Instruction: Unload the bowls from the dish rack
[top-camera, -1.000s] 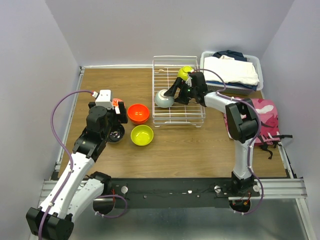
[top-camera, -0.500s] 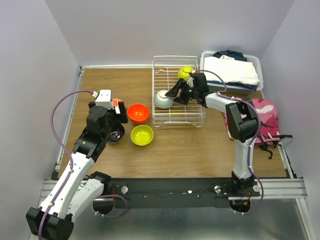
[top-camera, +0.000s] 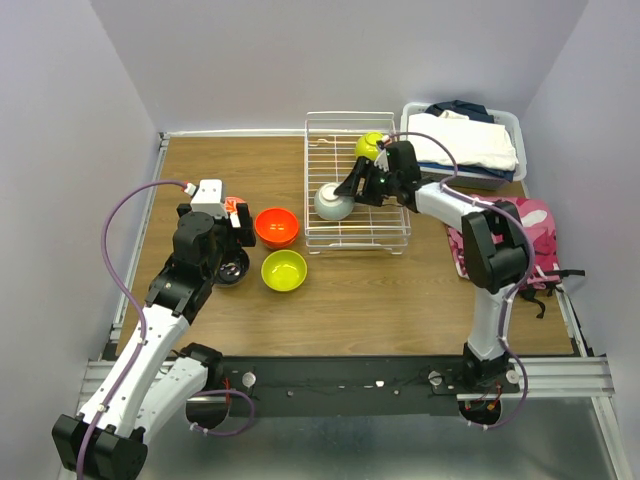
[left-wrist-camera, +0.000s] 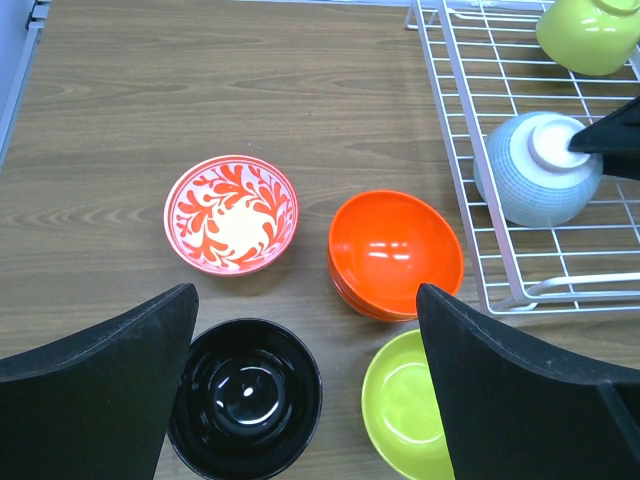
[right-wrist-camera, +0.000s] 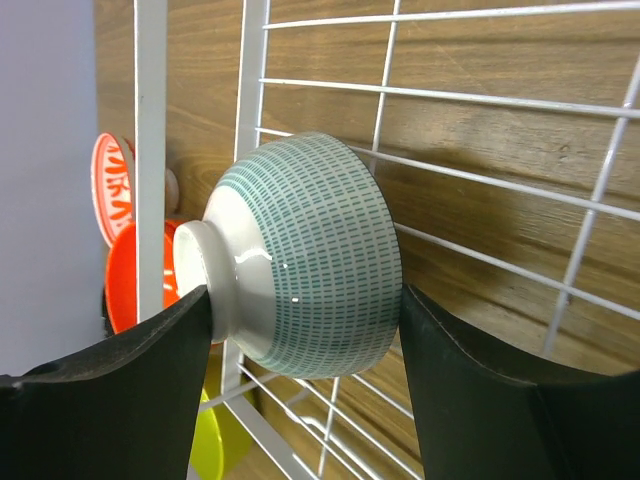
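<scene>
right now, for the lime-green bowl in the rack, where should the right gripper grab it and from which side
The lime-green bowl looks mouth-down on the dish rack, glossy dome up, so no rim edge is free. It is probably best to come from above, with wide jaws across the dome's lower flanks or a pinch on its foot. The wires block any way under it.

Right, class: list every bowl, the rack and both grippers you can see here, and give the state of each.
dish rack, holds two bowls
pale blue bowl, tipped over inside it, gripped
right gripper, shut on that bowl
lime-green bowl in rack, bottom up
orange bowls, stacked, unloaded
second lime-green bowl, upright, unloaded
patterned bowl, upright, unloaded
dark bowl, upright, unloaded
left gripper, open, empty
</scene>
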